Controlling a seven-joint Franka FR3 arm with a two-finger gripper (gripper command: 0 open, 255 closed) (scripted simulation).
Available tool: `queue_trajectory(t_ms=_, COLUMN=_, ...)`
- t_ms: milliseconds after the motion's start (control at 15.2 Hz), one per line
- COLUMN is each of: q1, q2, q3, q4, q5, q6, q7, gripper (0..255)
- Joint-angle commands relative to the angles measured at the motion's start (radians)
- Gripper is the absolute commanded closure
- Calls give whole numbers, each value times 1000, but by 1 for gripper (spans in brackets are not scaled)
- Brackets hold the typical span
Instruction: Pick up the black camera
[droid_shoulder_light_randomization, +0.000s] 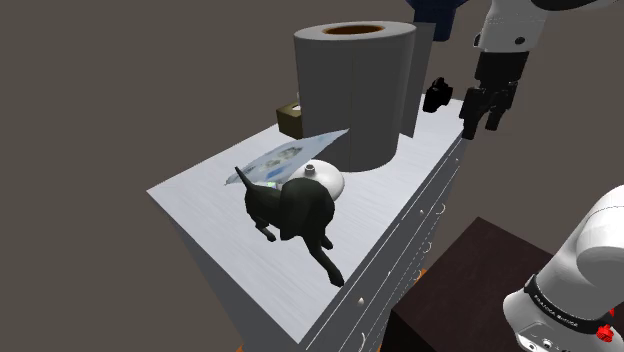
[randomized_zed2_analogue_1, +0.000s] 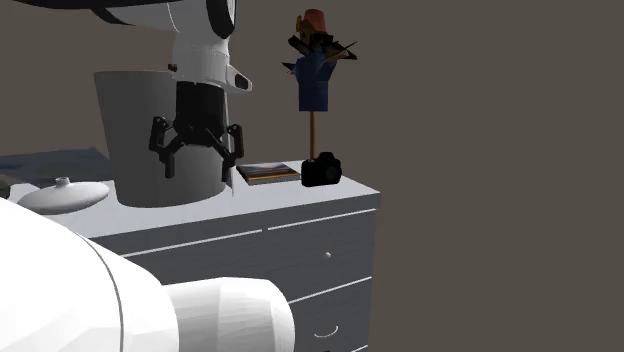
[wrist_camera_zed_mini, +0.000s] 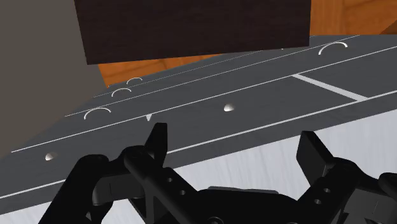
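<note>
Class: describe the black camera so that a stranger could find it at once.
Find the grey dresser and its tall grey cylinder. Past it, near the dresser's end corner, sits the camera, beside a flat book. It alone is small, black and boxy.

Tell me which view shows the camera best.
The second exterior view: the camera stands unobstructed at the dresser's corner. In the shoulder view it is small, far off beside the grey cylinder. The wrist view faces drawer fronts.
</note>
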Motion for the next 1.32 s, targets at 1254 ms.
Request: queue_trajectory(t_ms=1254, q1=-4, q2=567, q3=-351, q4=459, q5=-171, q6=91, q7=-597, gripper=0)
